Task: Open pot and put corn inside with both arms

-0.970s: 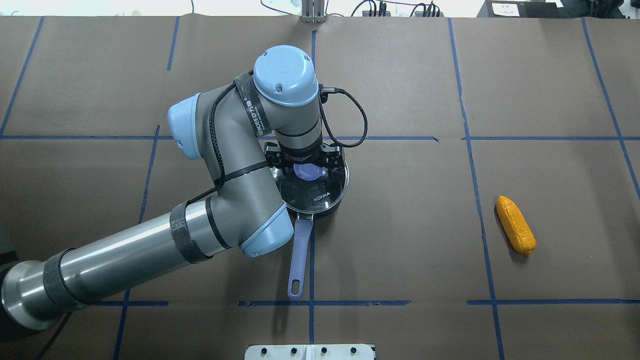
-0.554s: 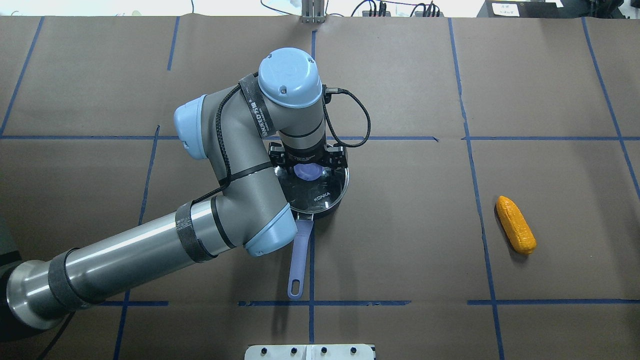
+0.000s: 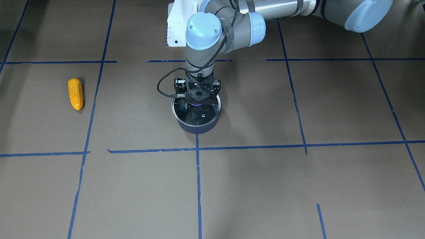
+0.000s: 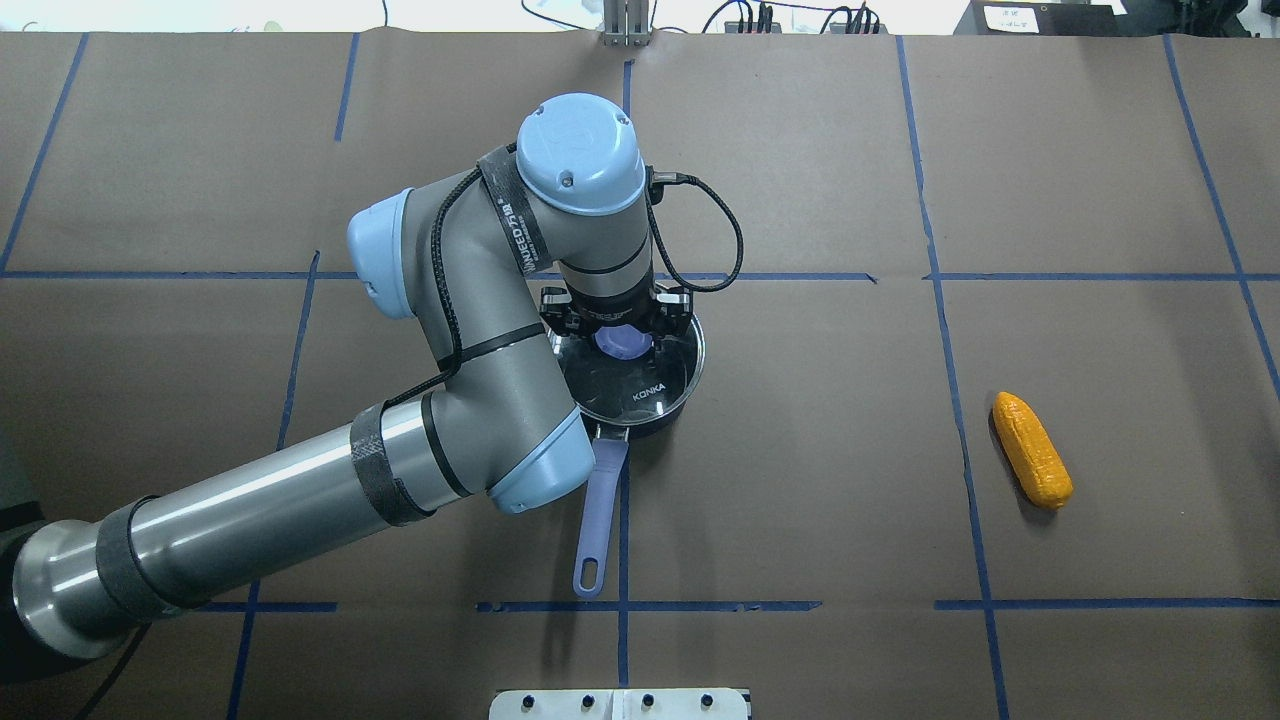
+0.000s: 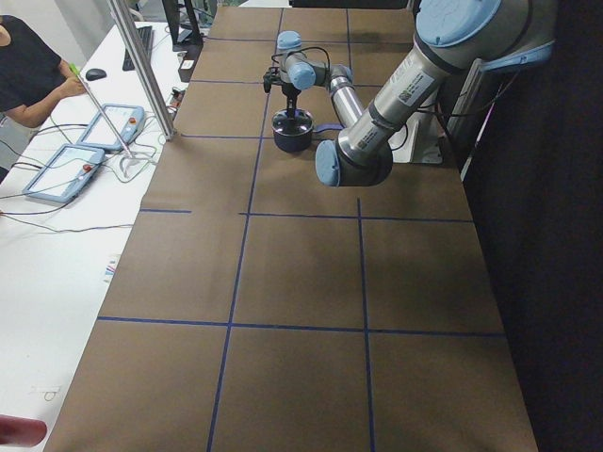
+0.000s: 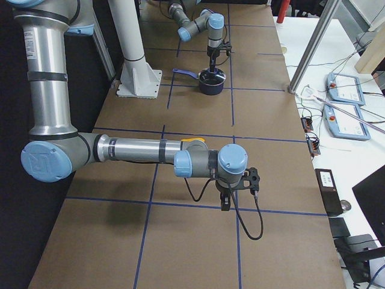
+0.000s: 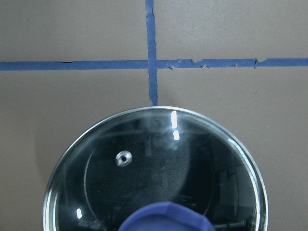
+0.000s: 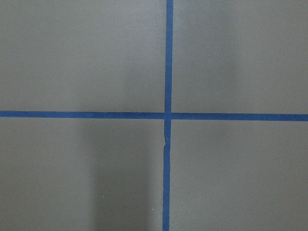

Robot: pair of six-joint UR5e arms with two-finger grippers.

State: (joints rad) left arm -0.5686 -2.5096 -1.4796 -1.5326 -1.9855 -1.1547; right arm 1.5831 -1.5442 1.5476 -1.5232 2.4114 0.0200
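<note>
The dark navy pot (image 4: 655,418) stands at mid-table with its lavender handle (image 4: 598,520) pointing toward the robot. The glass lid (image 4: 640,385) sits on it, or barely above the rim. My left gripper (image 4: 620,335) points straight down over the lid, fingers closed around the blue knob (image 4: 620,346). The left wrist view shows the lid (image 7: 159,168) and the knob's top (image 7: 166,219). The orange corn (image 4: 1032,450) lies far to the right, untouched. My right gripper (image 6: 224,201) hangs over bare table near the corn (image 6: 192,140); I cannot tell whether it is open or shut.
Brown paper with blue tape lines (image 4: 960,400) covers the table. The white base pedestal (image 3: 176,26) is behind the pot. Operator pendants (image 5: 89,151) lie on a side bench. The right wrist view shows only a tape cross (image 8: 166,115).
My left arm moved slightly right and away from the robot's base, settling over the knob. The fingers drew in around the knob. The lid rim has shifted very slightly right. The corn has not moved.
</note>
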